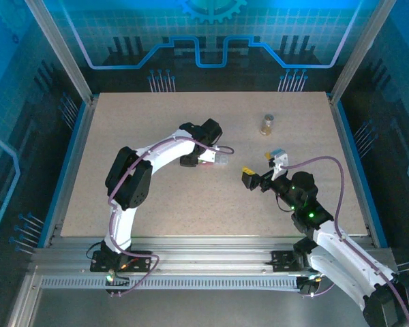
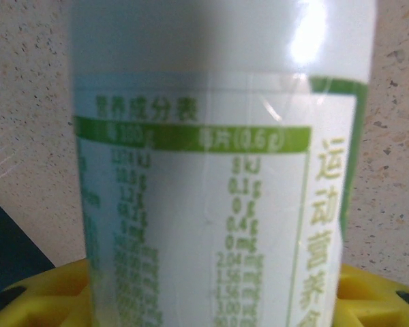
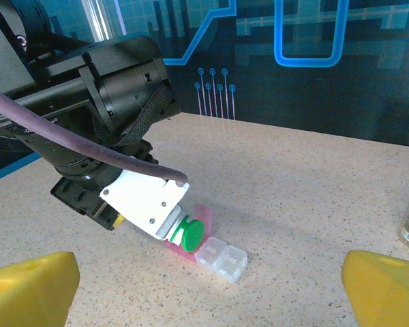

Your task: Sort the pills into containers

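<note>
Gripping the white bottle (image 2: 211, 170), the left claw (image 1: 211, 157) tilts its green cap (image 3: 189, 233) over the clear-and-pink box (image 3: 221, 259) mid-frame on the bench (image 1: 191, 204). The right claw (image 1: 260, 165) gapes wide, empty, right of it. The amber vial (image 1: 267, 125) stands upper right.

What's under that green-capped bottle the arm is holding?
A box with clear and pink compartments lies on the table below the green cap of the bottle. The cap covers part of its pink end, and whether the box holds pills cannot be made out.
</note>
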`<state>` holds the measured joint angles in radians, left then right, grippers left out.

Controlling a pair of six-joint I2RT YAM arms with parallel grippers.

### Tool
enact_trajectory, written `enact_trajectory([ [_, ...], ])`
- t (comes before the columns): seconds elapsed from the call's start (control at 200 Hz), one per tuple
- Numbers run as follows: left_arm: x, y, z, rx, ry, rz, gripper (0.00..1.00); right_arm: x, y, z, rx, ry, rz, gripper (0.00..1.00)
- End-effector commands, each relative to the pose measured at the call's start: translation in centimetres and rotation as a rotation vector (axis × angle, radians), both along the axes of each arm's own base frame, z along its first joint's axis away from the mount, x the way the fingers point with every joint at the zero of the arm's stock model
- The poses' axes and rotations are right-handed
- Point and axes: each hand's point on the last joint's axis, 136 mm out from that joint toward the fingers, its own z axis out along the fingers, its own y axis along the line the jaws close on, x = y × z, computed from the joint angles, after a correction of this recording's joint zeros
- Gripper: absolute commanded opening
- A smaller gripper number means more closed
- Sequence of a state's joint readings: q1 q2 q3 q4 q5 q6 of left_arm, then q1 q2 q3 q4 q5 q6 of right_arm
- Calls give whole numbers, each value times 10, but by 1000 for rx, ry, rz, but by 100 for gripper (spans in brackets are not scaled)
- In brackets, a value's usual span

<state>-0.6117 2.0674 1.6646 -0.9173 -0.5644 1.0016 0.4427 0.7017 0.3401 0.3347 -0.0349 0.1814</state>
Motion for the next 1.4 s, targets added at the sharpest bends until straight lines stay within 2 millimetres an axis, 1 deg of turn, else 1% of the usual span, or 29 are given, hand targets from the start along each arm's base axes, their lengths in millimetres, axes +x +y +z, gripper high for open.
enact_trajectory([
  [0.0, 2, 3, 12, 21, -19, -24, 0, 1, -2, 9, 31, -32, -4, 100],
  [0.09, 5, 7, 9, 65, -28, -53, 0, 1, -2, 9, 32, -31, -2, 100],
  [0.215, 10, 4, 11, 73, -48, -71, 0, 1, -2, 9, 31, -32, -3, 100],
  [0.275, 10, 3, 11, 79, -51, -81, 0, 2, -2, 8, 30, -31, -5, 100],
  [0.425, 7, 3, 5, 119, -46, -113, 0, 1, -2, 8, 32, -31, 0, 100],
  [0.68, 10, -4, 6, 133, -62, -138, 0, 1, -1, 8, 36, -29, 1, 100],
  [0.79, 9, 0, 3, 174, -61, -159, 0, 1, -1, 8, 36, -28, 1, 100],
  [0.891, 8, 1, 2, 171, -57, -154, 0, 1, -1, 8, 38, -27, 2, 100],
  [1.151, 8, 0, 5, 148, -62, -139, 0, 1, 0, 8, 39, -26, 5, 100],
  [1.236, 9, -1, 9, 133, -72, -133, 0, 2, 0, 8, 40, -25, 4, 100],
  [1.396, 9, 3, 16, 104, -78, -112, 0, 2, 1, 7, 41, -22, 9, 100],
])
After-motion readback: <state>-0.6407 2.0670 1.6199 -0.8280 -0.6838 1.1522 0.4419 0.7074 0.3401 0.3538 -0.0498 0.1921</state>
